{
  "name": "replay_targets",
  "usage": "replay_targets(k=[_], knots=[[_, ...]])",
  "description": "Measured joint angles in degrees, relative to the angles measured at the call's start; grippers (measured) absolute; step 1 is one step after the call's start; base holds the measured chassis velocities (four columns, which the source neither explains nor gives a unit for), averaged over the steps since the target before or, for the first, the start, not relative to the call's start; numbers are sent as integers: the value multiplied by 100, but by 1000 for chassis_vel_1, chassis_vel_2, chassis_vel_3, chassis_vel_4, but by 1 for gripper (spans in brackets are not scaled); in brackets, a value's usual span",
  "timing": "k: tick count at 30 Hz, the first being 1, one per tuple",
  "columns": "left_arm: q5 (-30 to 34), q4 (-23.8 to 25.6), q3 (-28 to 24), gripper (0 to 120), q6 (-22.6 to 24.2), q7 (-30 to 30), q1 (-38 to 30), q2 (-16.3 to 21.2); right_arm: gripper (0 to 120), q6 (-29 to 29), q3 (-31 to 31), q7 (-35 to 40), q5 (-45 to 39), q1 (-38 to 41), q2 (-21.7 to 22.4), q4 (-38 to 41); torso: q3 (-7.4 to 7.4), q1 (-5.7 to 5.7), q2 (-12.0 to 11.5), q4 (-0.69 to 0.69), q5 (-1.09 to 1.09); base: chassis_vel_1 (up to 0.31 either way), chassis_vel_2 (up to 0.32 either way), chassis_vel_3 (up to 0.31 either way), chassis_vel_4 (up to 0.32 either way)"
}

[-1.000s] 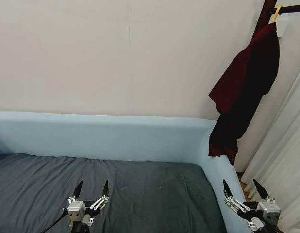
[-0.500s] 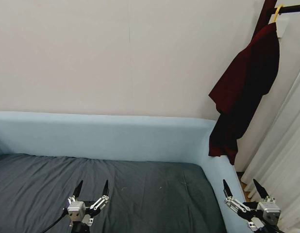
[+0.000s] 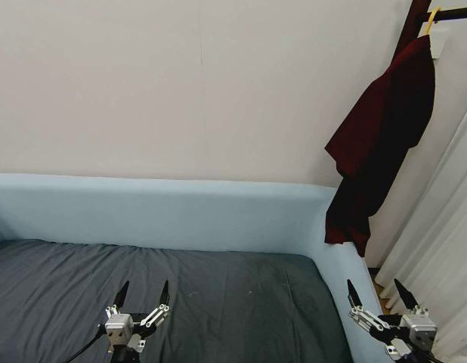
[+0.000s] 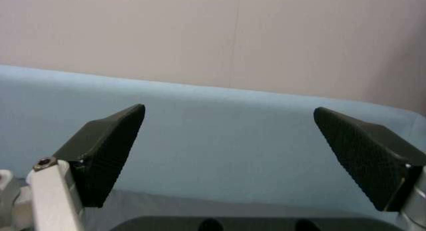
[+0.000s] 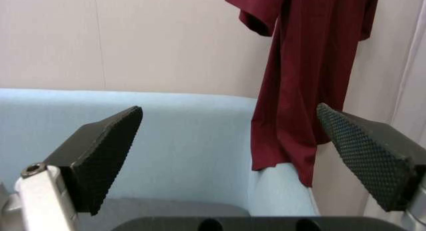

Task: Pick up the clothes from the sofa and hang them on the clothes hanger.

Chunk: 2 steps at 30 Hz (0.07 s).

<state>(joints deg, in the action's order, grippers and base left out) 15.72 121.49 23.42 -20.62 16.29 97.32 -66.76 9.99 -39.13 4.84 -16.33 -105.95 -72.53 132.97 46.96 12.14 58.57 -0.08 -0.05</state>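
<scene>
Head view: shirt [image 3: 385, 136] hangs above right fingers [image 3: 354, 296].

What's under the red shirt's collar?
A yellow hanger pokes out at the top, hooked on a dark rail. The shirt covers the rest of the hanger. Its hem hangs by the sofa's end.

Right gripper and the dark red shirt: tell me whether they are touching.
Apart. In the head view the right gripper sits open, low at the sofa end, and the dark red shirt hangs well above it, a clear gap between.
</scene>
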Motion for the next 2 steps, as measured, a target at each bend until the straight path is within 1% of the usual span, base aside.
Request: replay_targets(k=[2], knots=[[0, 0, 0, 100, 0, 0, 0, 0, 100, 0, 0, 0, 0, 0, 0, 0, 0, 0, 0, 0, 0, 0, 0, 0, 0]])
